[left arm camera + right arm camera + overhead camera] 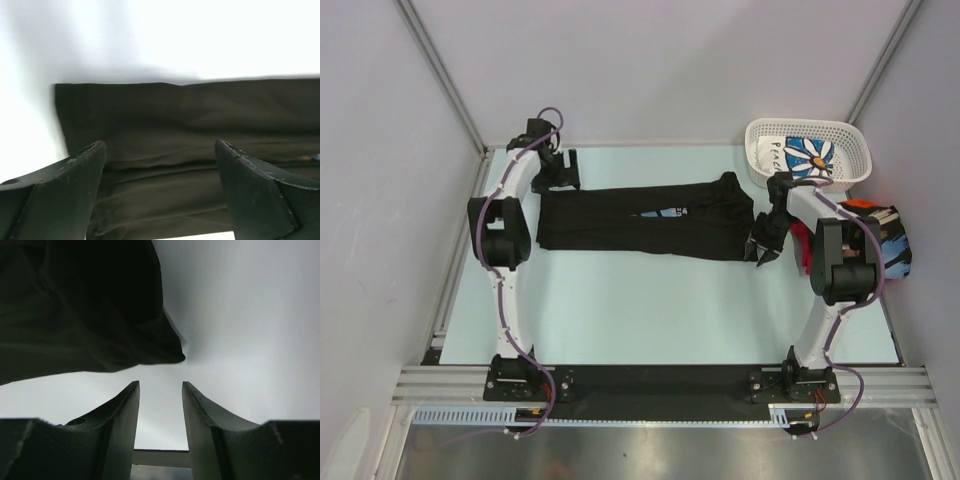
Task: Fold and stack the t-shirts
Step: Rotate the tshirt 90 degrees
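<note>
A black t-shirt (pixel 645 222) lies folded into a long strip across the middle of the table, with a little light-blue print showing on top. My left gripper (pixel 560 182) hangs open at the strip's far left corner. In the left wrist view the fingers (pixel 75 190) stand wide apart over the dark cloth (pixel 190 125), with nothing between them. My right gripper (pixel 763 248) sits just off the strip's right end. Its jaws (pixel 160 385) are open and empty, and the shirt's edge (pixel 90 315) lies just ahead of them to the upper left.
A white lattice basket (pixel 850 140) at the back right holds a white t-shirt with a blue daisy print (pixel 810 155). A red t-shirt (pixel 860 205) and a black printed t-shirt (pixel 895 245) lie piled at the right edge, behind the right arm.
</note>
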Robot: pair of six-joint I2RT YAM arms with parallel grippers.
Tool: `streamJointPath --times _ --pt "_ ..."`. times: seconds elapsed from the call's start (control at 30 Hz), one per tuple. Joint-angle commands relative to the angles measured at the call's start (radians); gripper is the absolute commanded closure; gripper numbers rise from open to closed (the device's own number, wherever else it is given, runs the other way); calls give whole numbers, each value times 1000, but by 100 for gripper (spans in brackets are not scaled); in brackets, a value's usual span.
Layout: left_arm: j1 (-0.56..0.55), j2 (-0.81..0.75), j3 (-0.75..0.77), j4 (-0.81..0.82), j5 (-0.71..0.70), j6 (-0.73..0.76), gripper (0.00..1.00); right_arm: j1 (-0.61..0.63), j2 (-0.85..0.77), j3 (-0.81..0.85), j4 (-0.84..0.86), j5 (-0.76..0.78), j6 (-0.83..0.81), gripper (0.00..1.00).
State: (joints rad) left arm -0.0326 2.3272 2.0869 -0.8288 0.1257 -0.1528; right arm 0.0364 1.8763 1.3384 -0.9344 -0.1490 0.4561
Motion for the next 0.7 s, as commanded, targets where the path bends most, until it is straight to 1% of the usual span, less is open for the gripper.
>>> streamJointPath --times 0.0,0.07,0.1,0.13,0.27,0.3,0.4,0.6,0.67 --pt "26 6 59 -39 -158 -5 2 17 55 41 13 -34 19 55" --pt "30 11 70 -46 -201 -10 2 22 89 62 11 -43 18 55" --pt "66 21 76 -64 -218 -13 1 25 98 70 11 -44 16 55" --pt "74 24 79 -69 -222 -14 1 29 115 76 11 -47 16 55" --pt "103 47 79 -87 -201 -13 3 39 148 113 11 -52 15 55" --pt "109 55 82 -102 -202 -10 5 39 158 126 9 -54 15 56" --pt "112 84 88 -127 -210 -13 6 42 184 165 3 -61 16 56" --pt "114 121 85 -132 -149 -39 3 49 218 222 -17 -55 7 57" --pt "114 133 82 -130 -103 -48 3 49 225 235 -20 -55 3 57"
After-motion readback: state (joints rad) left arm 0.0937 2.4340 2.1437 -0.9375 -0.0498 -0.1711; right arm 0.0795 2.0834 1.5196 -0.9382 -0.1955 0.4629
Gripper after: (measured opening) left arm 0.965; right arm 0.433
